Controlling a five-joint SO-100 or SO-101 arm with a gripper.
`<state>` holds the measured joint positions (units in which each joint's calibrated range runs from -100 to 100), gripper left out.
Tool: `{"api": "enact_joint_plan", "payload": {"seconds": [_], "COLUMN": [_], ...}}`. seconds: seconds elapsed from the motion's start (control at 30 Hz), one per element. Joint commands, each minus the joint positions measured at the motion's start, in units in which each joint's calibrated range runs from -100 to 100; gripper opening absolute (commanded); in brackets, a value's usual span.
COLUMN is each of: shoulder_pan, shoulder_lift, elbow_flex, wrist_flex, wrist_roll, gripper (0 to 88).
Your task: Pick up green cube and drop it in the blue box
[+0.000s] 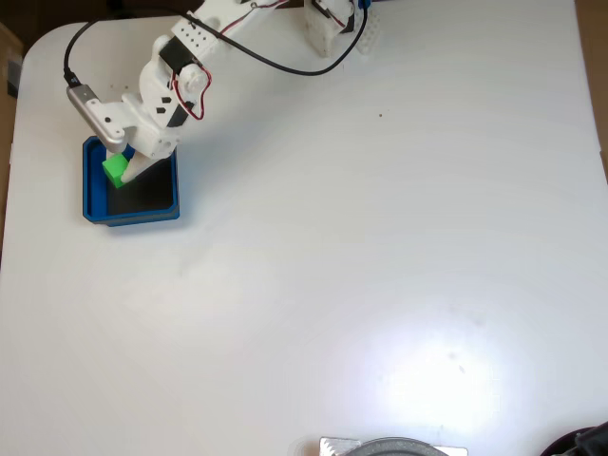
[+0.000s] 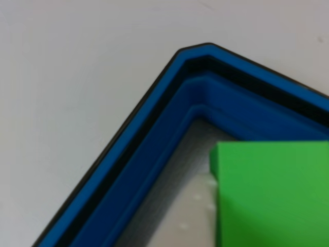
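In the fixed view the blue box (image 1: 130,211) lies at the table's left side, its dark floor showing. The white arm reaches down from the top edge and my gripper (image 1: 123,171) hangs over the box's upper left part. It is shut on the green cube (image 1: 114,168): one white finger (image 1: 139,167) presses the cube's right side, and the other is hidden under the wrist. In the other view the green cube (image 2: 272,195) fills the lower right, close above the floor inside a clipped corner of the blue box (image 2: 169,123).
The arm's white base (image 1: 332,28) stands at the top edge, with a black cable (image 1: 275,65) looping over the table. A grey round object (image 1: 394,446) and a dark shape (image 1: 584,442) sit at the bottom edge. White tabletop spreads right of the box.
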<state>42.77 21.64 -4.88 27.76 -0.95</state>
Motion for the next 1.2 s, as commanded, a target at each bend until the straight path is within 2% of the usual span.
{"api": "enact_joint_plan", "payload": {"seconds": [0.0,0.2,0.43,0.53,1.17], "shoulder_pan": [0.5,0.7,1.3,1.2,1.4], "shoulder_lift": [-1.1,-1.2,-1.2,-1.2,-4.3], "elbow_flex": [-2.7,-2.7,-2.7,-2.7,-1.4], "wrist_flex": [-1.2,-1.2,-1.2,-1.2,-1.2], "wrist_roll": [0.0,0.1,-0.1,-0.2,0.1], "gripper": [3.3,4.1,16.8,19.4,19.6]}}
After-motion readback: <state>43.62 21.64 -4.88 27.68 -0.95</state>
